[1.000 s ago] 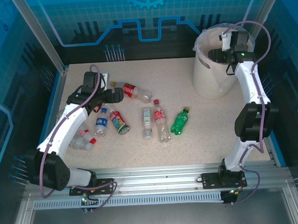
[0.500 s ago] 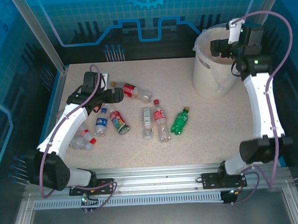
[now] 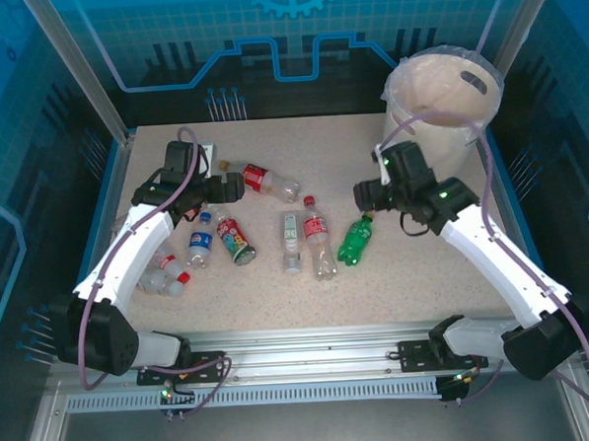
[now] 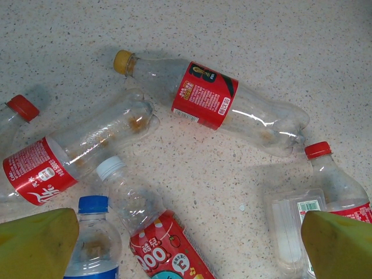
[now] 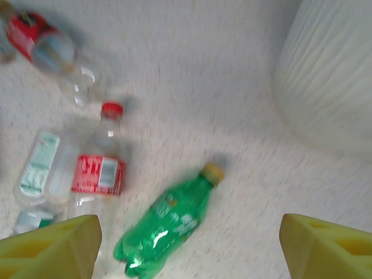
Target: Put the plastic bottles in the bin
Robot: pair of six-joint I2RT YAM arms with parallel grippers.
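Several plastic bottles lie on the speckled table: a green one [image 3: 356,237], a red-labelled one [image 3: 318,241], a white-labelled one [image 3: 291,238], a colourful-labelled one [image 3: 234,239], a blue-capped one [image 3: 199,243] and a yellow-capped one [image 3: 263,179]. The white bin [image 3: 438,124] stands at the back right. My right gripper [image 3: 364,192] hovers open and empty above the green bottle [image 5: 168,226], its jaws [image 5: 189,244] wide on either side. My left gripper [image 3: 235,187] stands open and empty over the left cluster, above the colourful-labelled bottle [image 4: 165,247].
Two more red-capped bottles [image 3: 164,272] lie under the left arm near the table's left edge. The bin's wall [image 5: 331,75] rises to the right of the right gripper. Blue enclosure walls ring the table, and a metal rail runs along the front.
The right arm has swung from over the bin down and left to above the green bottle, its jaws a little narrower. The left arm has not moved.
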